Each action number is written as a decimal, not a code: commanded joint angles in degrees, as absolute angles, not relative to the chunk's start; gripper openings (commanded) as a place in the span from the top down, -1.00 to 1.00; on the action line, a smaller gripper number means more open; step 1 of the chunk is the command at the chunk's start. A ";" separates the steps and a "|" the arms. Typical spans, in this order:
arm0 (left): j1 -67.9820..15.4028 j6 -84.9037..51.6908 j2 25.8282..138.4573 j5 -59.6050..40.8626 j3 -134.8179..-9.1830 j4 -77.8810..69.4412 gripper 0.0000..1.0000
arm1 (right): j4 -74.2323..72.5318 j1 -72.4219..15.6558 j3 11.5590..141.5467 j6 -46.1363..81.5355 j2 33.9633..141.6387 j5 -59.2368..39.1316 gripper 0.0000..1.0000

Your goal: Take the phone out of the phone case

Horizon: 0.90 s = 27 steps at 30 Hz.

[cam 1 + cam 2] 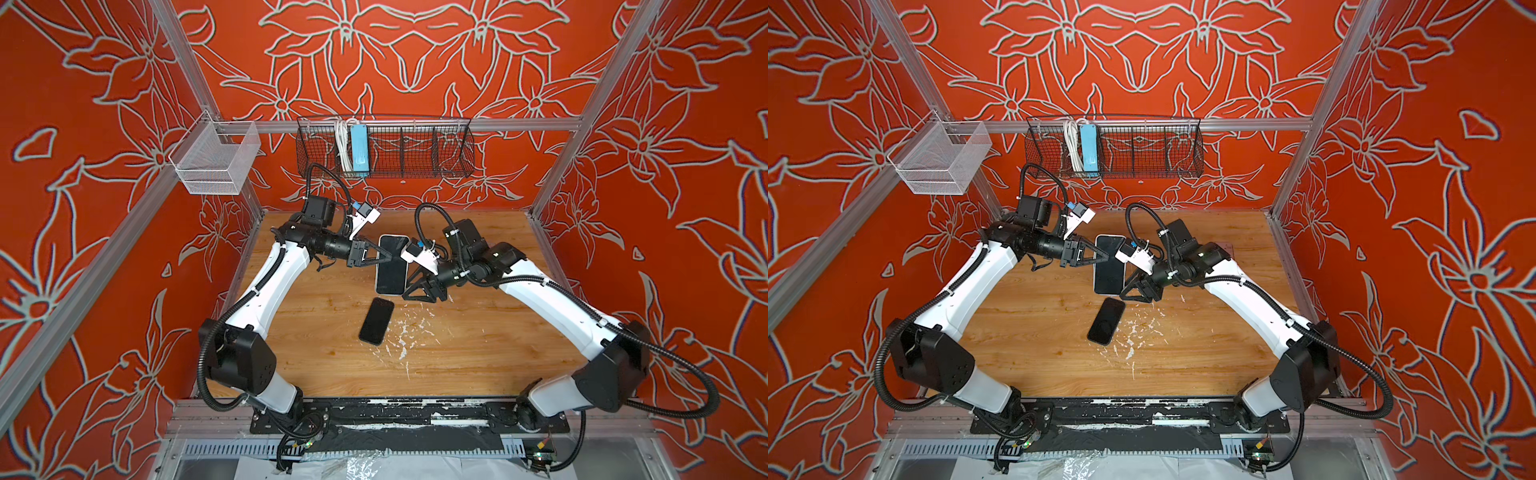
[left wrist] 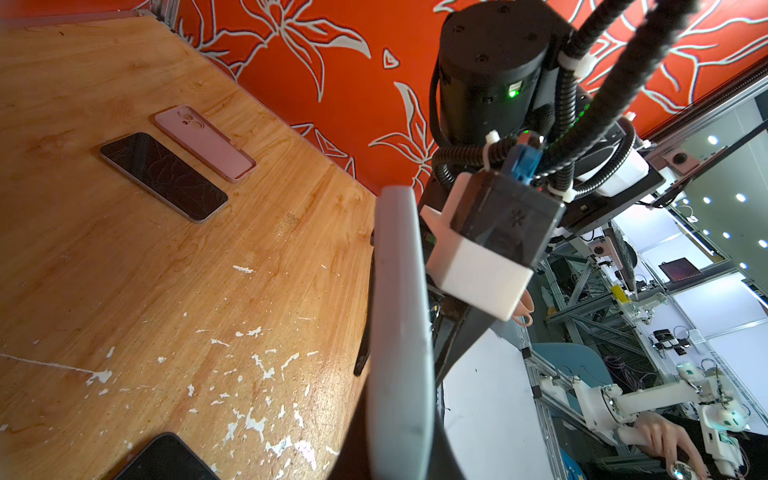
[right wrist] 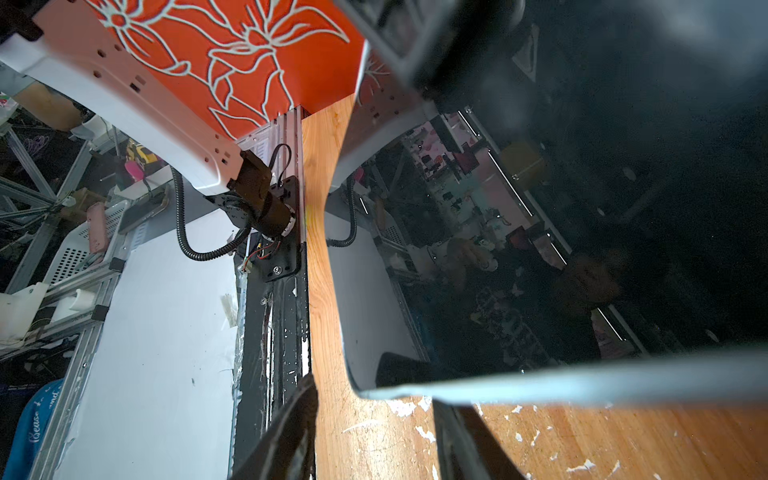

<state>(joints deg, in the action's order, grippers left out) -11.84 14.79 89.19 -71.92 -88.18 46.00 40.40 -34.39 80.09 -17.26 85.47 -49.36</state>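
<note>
The phone [image 1: 391,266], dark screen up, sits in a light grey phone case [image 1: 393,237] and hangs above the wooden table in both top views. My left gripper [image 1: 388,258] is shut on the case's left long edge; in the left wrist view the phone case [image 2: 399,316] shows edge-on between the fingers of the left gripper [image 2: 399,374]. My right gripper [image 1: 409,284] is at the case's near right corner. In the right wrist view the right gripper [image 3: 374,399] is open: one finger [image 3: 291,436] stands apart from the case rim [image 3: 540,384], the other runs under it.
A bare black phone [image 1: 376,321] lies on the table [image 1: 478,353] just in front of the held one. A pink case [image 2: 203,143] and a dark phone [image 2: 164,176] lie near the right wall. A wire basket [image 1: 415,158] holding a blue power strip [image 1: 358,149] hangs at the back.
</note>
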 commanded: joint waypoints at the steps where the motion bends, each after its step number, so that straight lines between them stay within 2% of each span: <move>1: -11.95 15.92 86.76 -75.71 -88.53 44.84 1.00 | 41.11 -35.13 82.48 -19.79 86.43 -52.08 0.10; 4: -11.95 15.47 86.86 -75.93 -88.51 44.25 1.00 | 41.57 -35.38 83.06 -19.98 86.98 -53.24 0.15; 10: -11.95 14.88 87.24 -75.94 -88.70 43.53 1.00 | 42.87 -36.02 83.57 -20.36 87.27 -54.16 0.43; 17: -11.95 14.60 88.40 -76.82 -90.04 43.24 1.00 | 44.86 -37.41 83.60 -20.99 86.85 -54.27 0.64; 27: -11.94 14.44 90.39 -78.21 -91.76 42.98 1.00 | 42.37 -41.17 83.79 -19.72 85.67 -50.56 0.71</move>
